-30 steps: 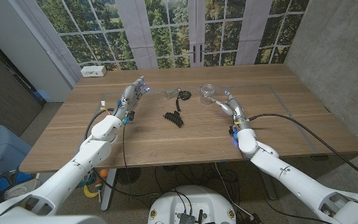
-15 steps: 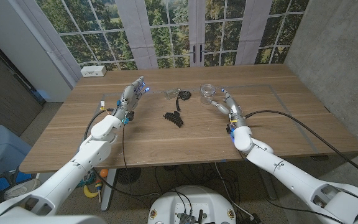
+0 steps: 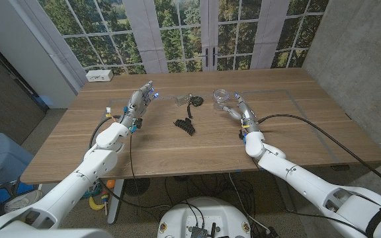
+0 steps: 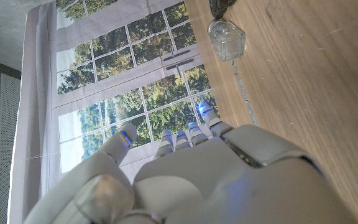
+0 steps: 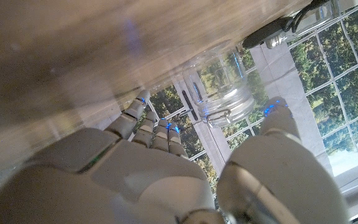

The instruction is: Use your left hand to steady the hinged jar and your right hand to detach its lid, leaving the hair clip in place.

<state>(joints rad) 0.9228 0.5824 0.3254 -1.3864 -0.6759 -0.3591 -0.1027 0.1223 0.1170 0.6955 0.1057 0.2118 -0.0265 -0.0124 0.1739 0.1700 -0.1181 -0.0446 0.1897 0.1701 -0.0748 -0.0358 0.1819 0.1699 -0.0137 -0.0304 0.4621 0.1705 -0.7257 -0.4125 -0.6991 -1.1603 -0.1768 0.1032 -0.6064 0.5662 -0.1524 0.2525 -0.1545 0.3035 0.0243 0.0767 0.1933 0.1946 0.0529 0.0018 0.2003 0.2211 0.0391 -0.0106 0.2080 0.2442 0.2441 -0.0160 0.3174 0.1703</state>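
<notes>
Hinged jar [image 3: 221, 97]: clear glass, sitting on the wooden table [image 3: 177, 145] toward the far side, right of centre in the head view. In the right wrist view the jar [image 5: 224, 79] is showing a wire clasp at its rim; whether a lid is sitting on it is hard to make out through the glass.

Lid piece and wire [image 3: 188, 101]: a small clear part with dark wire is lying left of the jar, apart from it (too small to identify closely). In the left wrist view a clear glass piece [image 4: 226, 38] is resting on the wood.

Hair clip [image 3: 184, 125]: dark, toothed, lying nearer the robot than the jar, between the two hands.

Right hand [image 3: 237, 108]: fingers spread, reaching just beside the jar, holding nothing; contact cannot be confirmed.

Left hand [image 3: 140, 102]: fingers extended and apart, holding nothing, staying well apart from the jar.

White box [image 3: 99, 75]: sitting at the far left table edge.
</notes>
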